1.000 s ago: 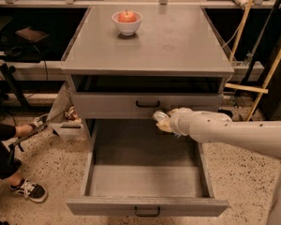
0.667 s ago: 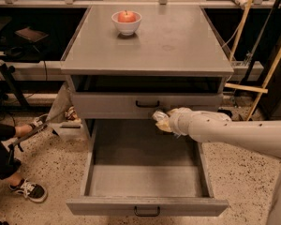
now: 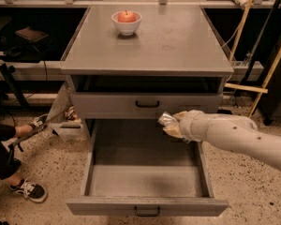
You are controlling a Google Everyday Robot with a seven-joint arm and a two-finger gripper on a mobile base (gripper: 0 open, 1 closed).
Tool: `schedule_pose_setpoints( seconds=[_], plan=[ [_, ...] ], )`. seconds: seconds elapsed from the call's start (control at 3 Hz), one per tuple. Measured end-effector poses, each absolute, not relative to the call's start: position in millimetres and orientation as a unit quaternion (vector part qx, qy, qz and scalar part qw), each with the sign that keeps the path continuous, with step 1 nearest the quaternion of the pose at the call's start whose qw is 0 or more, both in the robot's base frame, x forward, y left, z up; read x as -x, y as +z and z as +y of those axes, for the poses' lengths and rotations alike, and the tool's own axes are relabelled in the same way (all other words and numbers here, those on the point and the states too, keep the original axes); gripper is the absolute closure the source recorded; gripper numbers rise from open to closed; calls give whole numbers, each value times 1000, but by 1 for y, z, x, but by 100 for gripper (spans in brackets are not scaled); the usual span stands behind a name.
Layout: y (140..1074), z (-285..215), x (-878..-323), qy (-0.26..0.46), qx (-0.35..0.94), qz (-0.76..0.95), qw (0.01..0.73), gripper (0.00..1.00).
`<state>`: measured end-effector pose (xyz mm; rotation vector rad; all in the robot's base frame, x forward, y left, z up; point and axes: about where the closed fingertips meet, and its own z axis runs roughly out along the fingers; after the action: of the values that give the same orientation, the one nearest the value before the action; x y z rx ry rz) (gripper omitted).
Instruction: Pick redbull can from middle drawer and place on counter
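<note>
Gripper and can have moved in the last second: both are a little higher and further to the right.

At far left, a seated person's shoe (image 3: 30,190) rests on the floor, well apart from the cabinet. At the back of the desk (image 3: 178,41), just left of centre, stands a white bowl (image 3: 126,26) holding an apple (image 3: 127,16). The middle drawer (image 3: 140,177) is pulled fully out, its floor bare.

The redbull can (image 3: 166,120) is clear of that floor, held just in front of the upper drawer front (image 3: 107,104), near its handle. It lies at the left tip of the gripper, which reaches in from the right. The jaws appear clenched on the can.

Risks, as judged:
- The desk's edge is above and further back, so a lift too close to it could knock the can loose.
- The hold looks to be at the can's end, so it could tilt or slip.
</note>
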<state>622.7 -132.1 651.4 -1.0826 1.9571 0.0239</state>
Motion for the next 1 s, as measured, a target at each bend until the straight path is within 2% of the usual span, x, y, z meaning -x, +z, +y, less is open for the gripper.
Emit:
schedule_pose_setpoints(
  seconds=[0.33,0.67,1.0],
  plan=[
    [724,-161,-589,-36,465,768,439,100],
    [810,-191,-582,-122,484,737,456,100],
    [891,-229,-615,-202,473,726,456,100]
  ],
)
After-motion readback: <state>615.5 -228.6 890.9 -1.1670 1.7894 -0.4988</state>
